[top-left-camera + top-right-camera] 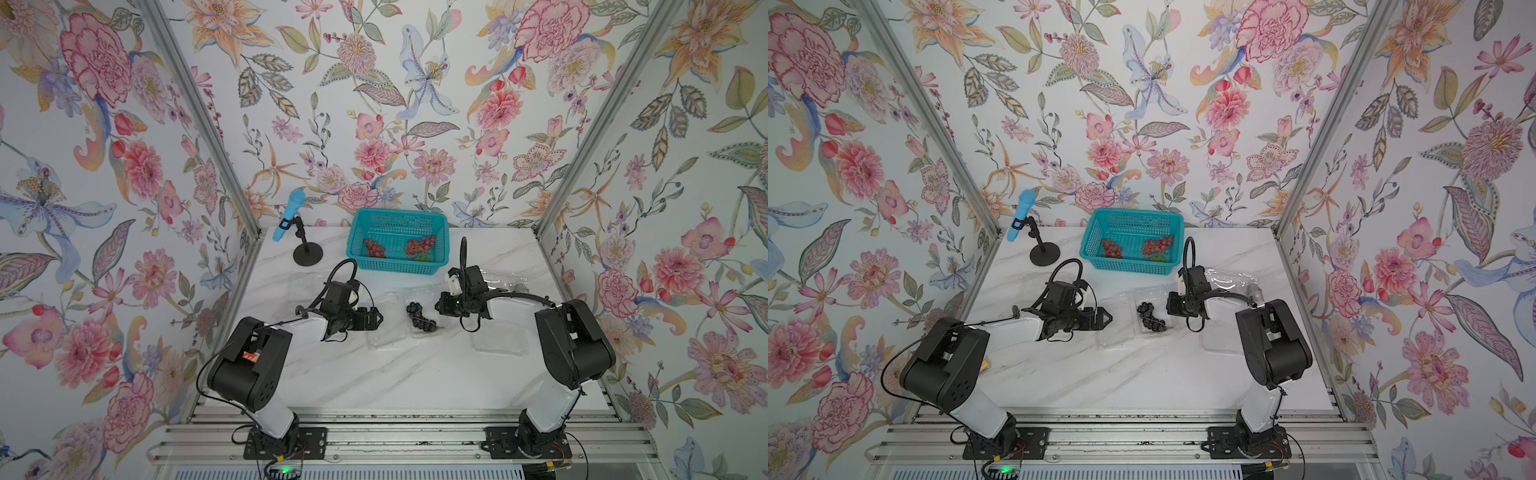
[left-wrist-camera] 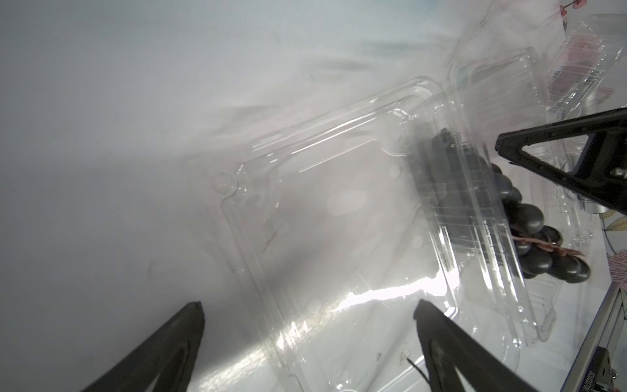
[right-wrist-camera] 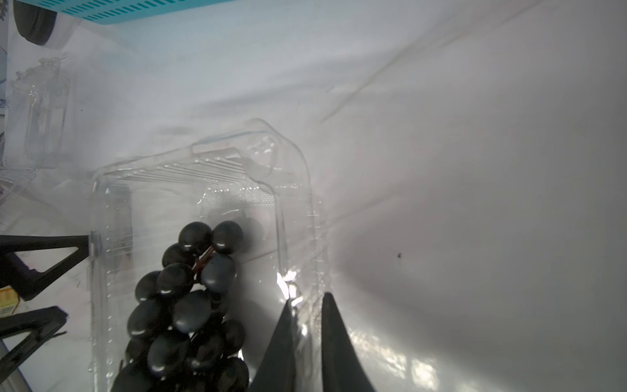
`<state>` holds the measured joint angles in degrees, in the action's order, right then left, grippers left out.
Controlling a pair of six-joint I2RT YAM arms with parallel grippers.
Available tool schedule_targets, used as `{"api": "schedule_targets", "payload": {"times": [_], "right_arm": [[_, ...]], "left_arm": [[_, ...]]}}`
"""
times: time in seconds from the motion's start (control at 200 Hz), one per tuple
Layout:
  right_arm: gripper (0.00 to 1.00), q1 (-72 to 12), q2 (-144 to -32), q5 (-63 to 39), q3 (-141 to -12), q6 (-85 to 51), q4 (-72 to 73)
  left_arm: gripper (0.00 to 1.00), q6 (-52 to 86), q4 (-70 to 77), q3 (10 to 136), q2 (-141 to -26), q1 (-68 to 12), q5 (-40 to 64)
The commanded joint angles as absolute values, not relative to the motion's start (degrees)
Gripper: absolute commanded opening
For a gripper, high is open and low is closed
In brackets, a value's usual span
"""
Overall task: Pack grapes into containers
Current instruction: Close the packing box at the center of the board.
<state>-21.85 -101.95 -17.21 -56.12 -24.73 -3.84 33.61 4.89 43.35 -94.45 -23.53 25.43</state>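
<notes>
The right gripper (image 3: 308, 298) pinches the rim of a clear plastic clamshell container (image 3: 203, 163) holding dark purple-black grapes (image 3: 190, 312); the left gripper (image 2: 308, 303) gapes open.

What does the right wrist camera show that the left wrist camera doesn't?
Only right wrist: the teal basket's edge, the microphone stand's base, and the right hand pinching the clear clamshell's wall. Only left wrist: the clamshell's open lid lying flat. Both: the dark grapes inside it and the open left hand.

Marble table (image 1: 374, 374) bears teal basket (image 1: 395, 265), microphone stand (image 1: 307, 252) (black base), clear containers (image 1: 496, 343).
</notes>
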Motion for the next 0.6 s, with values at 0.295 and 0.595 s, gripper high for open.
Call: {"api": "schedule_targets", "payload": {"times": [0.295,0.595], "right_arm": [[0.15,-22.39,-103.59,-17.22,-56.51,-27.09,-2.05],[0.15,-23.97,-105.69,-15.02,-58.26,-27.08,-3.06]], "left_arm": [[1.00,35.33,9.50,43.57,-95.24,-24.52,29.00],[1.00,35.55,8.10,46.24,-91.24,-24.61,28.48]]}}
